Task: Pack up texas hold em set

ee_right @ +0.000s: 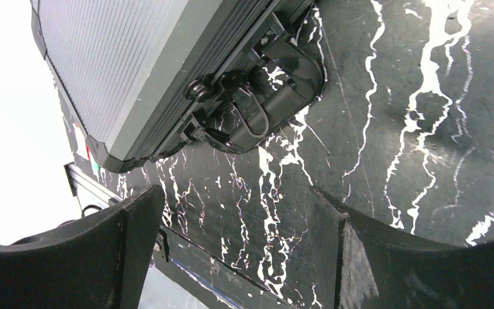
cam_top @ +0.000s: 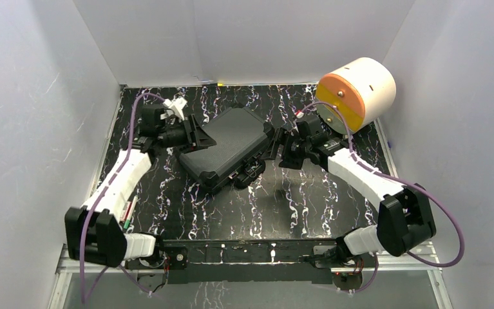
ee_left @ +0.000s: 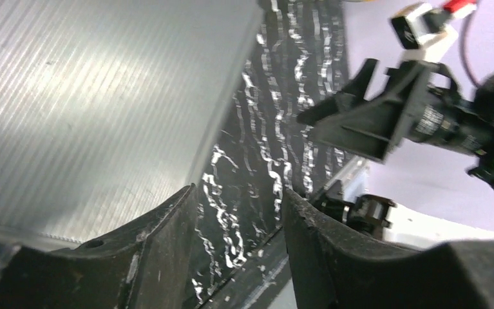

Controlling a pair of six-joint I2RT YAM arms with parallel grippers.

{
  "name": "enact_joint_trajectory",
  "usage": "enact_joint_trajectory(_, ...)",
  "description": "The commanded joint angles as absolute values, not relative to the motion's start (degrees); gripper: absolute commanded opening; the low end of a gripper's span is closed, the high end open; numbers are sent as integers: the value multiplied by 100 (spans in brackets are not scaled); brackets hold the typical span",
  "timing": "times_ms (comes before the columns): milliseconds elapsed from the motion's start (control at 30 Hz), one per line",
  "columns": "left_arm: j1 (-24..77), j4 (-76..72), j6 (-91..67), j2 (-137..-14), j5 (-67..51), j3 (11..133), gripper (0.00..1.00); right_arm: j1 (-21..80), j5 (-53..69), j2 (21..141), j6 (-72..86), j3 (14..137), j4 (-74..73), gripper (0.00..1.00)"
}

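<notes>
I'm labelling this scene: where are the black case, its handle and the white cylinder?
black case [cam_top: 228, 136], top external view, middle of its lid.
handle [ee_right: 295, 90], right wrist view, the curved grip bar.
white cylinder [cam_top: 373, 80], top external view, its white side wall.

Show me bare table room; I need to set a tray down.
Widest bare patch: the black white-veined tabletop between the handle side of the closed black ribbed hard case and the arms' base rail. A narrow strip runs behind the case. Crowded: both case flanks, where the left pincer and right pincer stand, and the back-right corner by the big white orange-faced cylinder.
</notes>
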State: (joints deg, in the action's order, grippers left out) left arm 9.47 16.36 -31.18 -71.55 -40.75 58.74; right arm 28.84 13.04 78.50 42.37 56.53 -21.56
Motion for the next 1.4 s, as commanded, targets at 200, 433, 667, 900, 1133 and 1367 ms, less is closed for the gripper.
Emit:
enact_joint_trajectory(200, 1619, 1847, -2350, -8449, -2479, 6206, 42, 2913, 2276, 8474, 5280, 4769, 413, 96)
enact_joint_trajectory(433, 1786, 2617, -2050, -8933, -1862, 6109, 41, 3106, 2325, 9007, 5549, 4660, 1257, 98)
enact_joint_trajectory(667, 1915, 3139, -1951, -9209, -1025, 6011, 39, 3416, 2193, 9391, 6134, 4476, 1973, 98)
enact_joint_trajectory(900, 1934, 3128, -1986, -9295, -1046, 6032, 39, 3533, 1992, 9687, 6225, 4658, 1873, 98)
enact_joint_trajectory(1133, 1934, 3105, -1986, -9355, -1119, 6109, 39, 3553, 2091, 9756, 6240, 4728, 2202, 98)
enact_joint_trajectory(1367, 1935, 3094, -1960, -9363, -1151, 6113, 39, 3568, 2311, 9438, 6258, 4961, 2236, 98)
